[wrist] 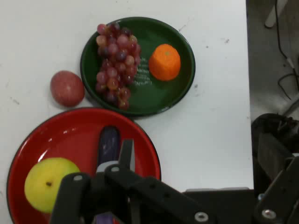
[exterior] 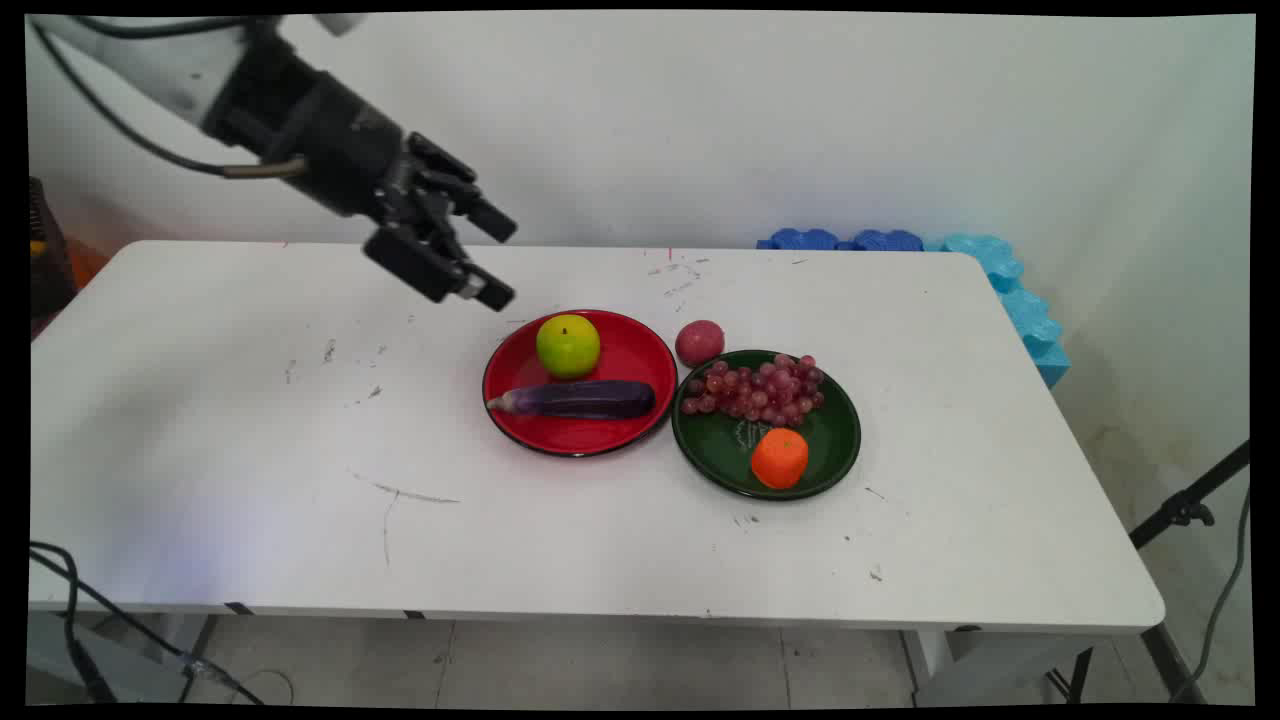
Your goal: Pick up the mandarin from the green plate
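main view first: the gripper (exterior: 495,262) hangs in the air above the table (exterior: 250,450), up and to the left of the red plate (exterior: 640,360), touching nothing. its two black fingers stand spread wide with only air between them, so the hand carries nothing.

on the red plate sit a green apple (exterior: 568,345) toward the back and an eggplant (exterior: 582,399) across the front. the eggplant lies flat, its long axis running left to right across the plate, pale stem end pointing left, rounded dark end pointing right toward the green plate (exterior: 830,450). apple and eggplant lie close; whether they touch i can't tell.

the green plate touches or nearly touches the red one on its right. it holds a bunch of red grapes (exterior: 755,390) at the back and an orange (exterior: 779,458) at the front. a reddish round fruit (exterior: 699,342) rests on the bare table just behind the gap between the plates.

hand view looks down past the linkage: the apple is lower left, the eggplant runs up the picture from behind the left finger. as things lie, everything sits settled on plates or table, and nothing is gripped or lifted.

blue foam (exterior: 1010,290) leans by the wall at the far right corner.
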